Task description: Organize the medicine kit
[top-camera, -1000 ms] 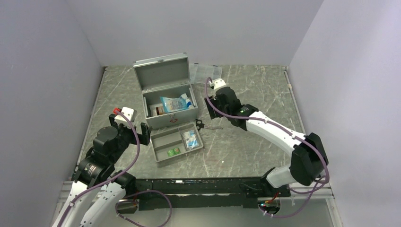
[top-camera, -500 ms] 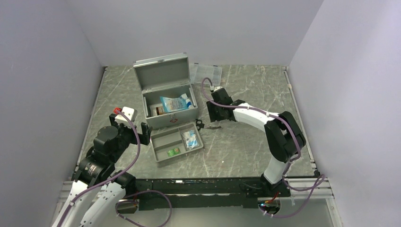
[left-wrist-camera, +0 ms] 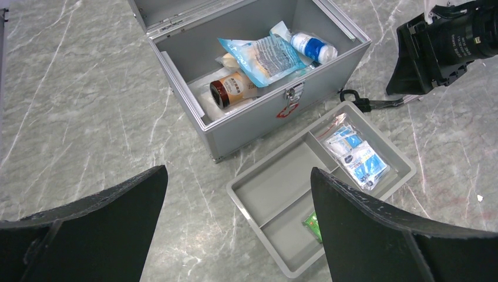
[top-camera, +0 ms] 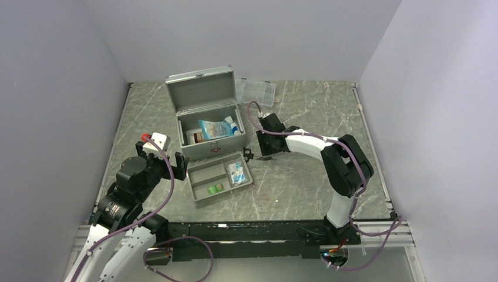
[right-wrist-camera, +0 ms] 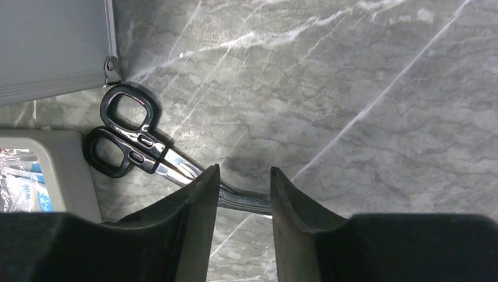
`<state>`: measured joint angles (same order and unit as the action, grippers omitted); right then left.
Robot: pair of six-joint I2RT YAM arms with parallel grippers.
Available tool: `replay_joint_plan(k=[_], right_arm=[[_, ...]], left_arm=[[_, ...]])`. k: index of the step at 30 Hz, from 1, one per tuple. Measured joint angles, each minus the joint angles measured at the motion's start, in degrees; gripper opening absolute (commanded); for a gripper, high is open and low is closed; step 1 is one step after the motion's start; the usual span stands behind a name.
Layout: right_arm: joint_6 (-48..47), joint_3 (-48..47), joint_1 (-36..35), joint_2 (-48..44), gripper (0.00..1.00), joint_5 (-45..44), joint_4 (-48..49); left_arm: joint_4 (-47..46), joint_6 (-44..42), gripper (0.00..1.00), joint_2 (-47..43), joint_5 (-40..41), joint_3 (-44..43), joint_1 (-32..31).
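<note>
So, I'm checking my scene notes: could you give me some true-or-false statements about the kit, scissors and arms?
1. The medicine kit has its lid open. True.
2. The scissors lie inside the kit. False: they lie on the table by its front corner.
3. The right gripper has its fingers either side of the scissors' blades. True.
4. The left gripper holds the scissors. False: it is open and empty.
5. The grey tray is empty. False: it holds a packet and a small green item.

Grey marble-veined tabletop (top-camera: 305, 188); plain pale lilac walls (top-camera: 246, 35) on three sides; even light.
</note>
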<state>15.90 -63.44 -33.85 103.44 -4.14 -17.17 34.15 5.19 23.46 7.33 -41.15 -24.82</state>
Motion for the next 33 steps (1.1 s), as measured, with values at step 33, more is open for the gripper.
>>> replay_joint_plan(k=[33], right_arm=[[2.8,13.7,-5.7,-21.3,0.46,-1.3,0.5]], left_arm=[[0.0,0.0,0.99,0.0,-0.4,0.0,0.0]])
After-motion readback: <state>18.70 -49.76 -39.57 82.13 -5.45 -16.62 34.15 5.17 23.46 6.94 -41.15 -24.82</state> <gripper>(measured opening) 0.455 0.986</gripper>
